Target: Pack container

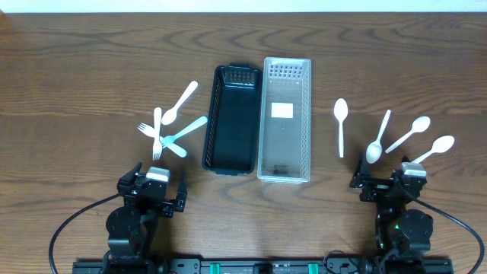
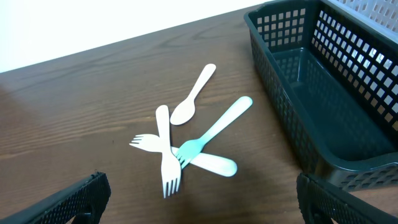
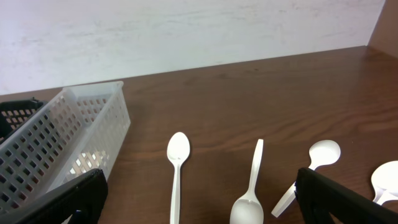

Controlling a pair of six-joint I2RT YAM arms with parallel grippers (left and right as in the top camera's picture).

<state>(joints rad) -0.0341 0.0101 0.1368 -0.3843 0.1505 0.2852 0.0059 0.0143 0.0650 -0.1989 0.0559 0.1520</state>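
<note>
A black basket [image 1: 232,118] and a clear white basket [image 1: 285,118] stand side by side at the table's middle. Left of them lie a white spoon [image 1: 179,103], two white forks [image 1: 157,133] and a teal fork [image 1: 186,131], crossed in a pile; they also show in the left wrist view [image 2: 199,140]. Right of the baskets lie several white spoons [image 1: 341,125], [image 1: 378,138], [image 1: 409,134], [image 1: 434,148]. My left gripper [image 2: 199,199] is open and empty just short of the forks. My right gripper [image 3: 199,199] is open and empty just short of the spoons [image 3: 176,174].
The black basket's [image 2: 323,93] near end lies right of the left gripper. The white basket [image 3: 68,149] lies left of the right gripper. Both baskets are empty but for a label in the white one.
</note>
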